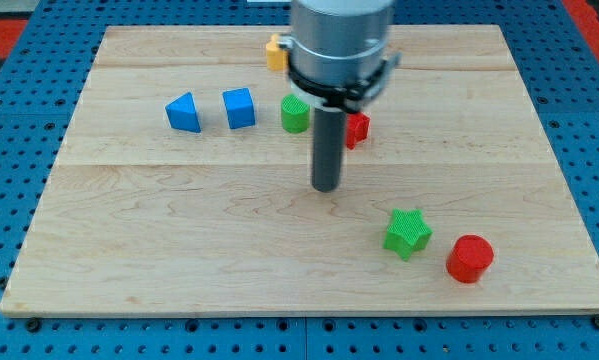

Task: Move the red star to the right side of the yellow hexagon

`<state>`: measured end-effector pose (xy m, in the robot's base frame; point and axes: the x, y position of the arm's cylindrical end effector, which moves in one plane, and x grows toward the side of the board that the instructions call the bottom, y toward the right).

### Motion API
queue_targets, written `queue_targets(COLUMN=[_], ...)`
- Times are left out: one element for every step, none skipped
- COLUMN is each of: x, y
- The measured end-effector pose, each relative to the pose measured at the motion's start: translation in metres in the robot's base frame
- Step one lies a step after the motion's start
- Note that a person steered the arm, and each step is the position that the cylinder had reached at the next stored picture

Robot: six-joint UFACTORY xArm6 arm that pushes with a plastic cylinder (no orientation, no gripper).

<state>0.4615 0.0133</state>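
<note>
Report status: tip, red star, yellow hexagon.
My tip on bare board, touching no block. Red star above-right, partly hidden. Yellow hexagon at top, mostly hidden. Green cylinder left of the red star.

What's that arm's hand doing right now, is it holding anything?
No hand: only a dark rod, holding nothing.
My tip rests on bare board, touching no block, just below the green cylinder and the partly hidden red block.

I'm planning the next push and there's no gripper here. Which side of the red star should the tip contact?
Judging cautiously: the red star is half hidden behind the rod, below the yellow hexagon. My tip should contact its lower face from the view's bottom, pushing upward.
</note>
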Motion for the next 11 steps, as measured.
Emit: queue_targets(x=[-0.025, -0.059, -0.084, -0.121, -0.158, -0.151, -0.145, -0.141, -0.160, -0.147, -0.148], y=[0.019, 0.027, 0.067, 0.092, 0.102, 0.102, 0.101, 0.079, 0.056, 0.064, 0.019])
